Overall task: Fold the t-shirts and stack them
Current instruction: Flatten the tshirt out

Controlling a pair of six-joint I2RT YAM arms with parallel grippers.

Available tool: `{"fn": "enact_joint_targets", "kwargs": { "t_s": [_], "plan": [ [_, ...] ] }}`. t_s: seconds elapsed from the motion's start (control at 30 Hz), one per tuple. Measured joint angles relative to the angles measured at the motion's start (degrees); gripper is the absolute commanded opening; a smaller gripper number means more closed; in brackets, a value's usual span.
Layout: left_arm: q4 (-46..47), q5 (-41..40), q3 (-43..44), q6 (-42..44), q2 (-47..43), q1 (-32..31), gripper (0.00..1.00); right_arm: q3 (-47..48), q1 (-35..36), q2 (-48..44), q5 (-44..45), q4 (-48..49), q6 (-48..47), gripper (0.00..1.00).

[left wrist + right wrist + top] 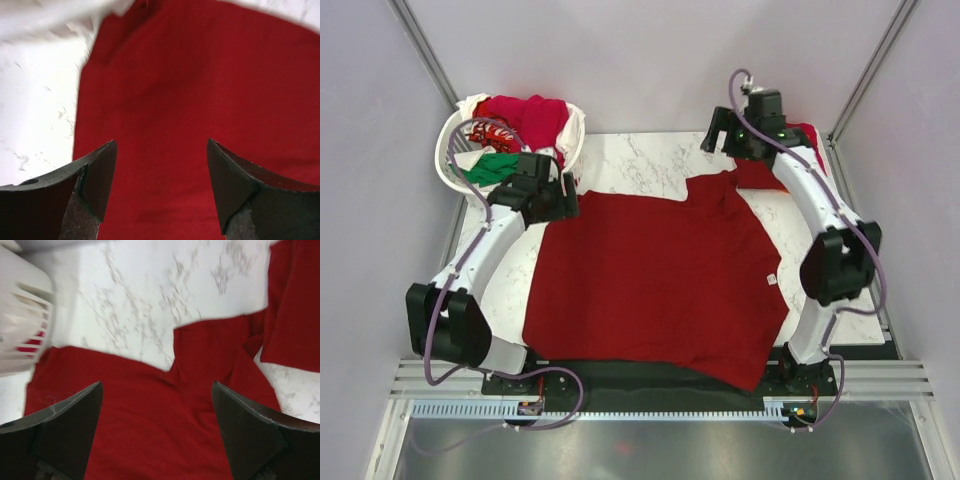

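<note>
A dark red t-shirt (660, 285) lies spread out on the marble table (640, 160), with a small white label (772, 279) near its right edge. My left gripper (563, 203) hovers open over the shirt's back left corner, and in the left wrist view its jaws (160, 145) stand wide apart with only red cloth (200, 90) below. My right gripper (718, 138) hangs open above the shirt's back right sleeve (215, 350), nothing between its fingers (157, 386). A second red t-shirt (762, 176) lies at the back right, partly under the right arm.
A white lattice laundry basket (450, 160) stands at the back left corner, holding red (525, 115), green (485, 170) and white shirts. Its wall (20, 315) shows at the left of the right wrist view. Bare marble (150, 290) lies behind the spread shirt.
</note>
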Motion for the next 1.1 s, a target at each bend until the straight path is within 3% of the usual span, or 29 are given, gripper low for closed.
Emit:
{"fn": "enact_joint_targets", "kwargs": {
  "t_s": [0.13, 0.27, 0.53, 0.67, 0.83, 1.1],
  "plan": [
    [1.44, 1.68, -6.75, -0.28, 2.27, 0.0, 0.77, -0.11, 1.07, 11.04, -0.04, -0.79, 0.02, 0.96],
    [3.02, 3.56, -7.45, -0.39, 1.86, 0.0, 0.77, -0.04, 2.49, 16.65, 0.28, -1.84, 0.02, 0.96],
    [3.72, 3.5, -8.57, 1.2, -8.02, 0.0, 0.8, 6.73, 5.09, 26.1, 1.81, -1.64, 0.04, 0.97],
    [3.69, -0.83, -10.82, 2.62, -12.79, 0.0, 0.78, 12.59, 4.96, 32.79, 2.97, -1.81, 0.59, 0.98],
    [3.52, -4.22, -13.31, 3.39, -12.31, 0.02, 0.77, 21.77, 4.68, 38.71, 3.39, -2.34, 2.34, 0.98],
    [3.56, -6.12, -13.6, 3.67, -11.8, 0.0, 0.76, 37.33, 4.96, 49.35, -2.71, 0.5, 6.36, 0.98]
  ]
}}
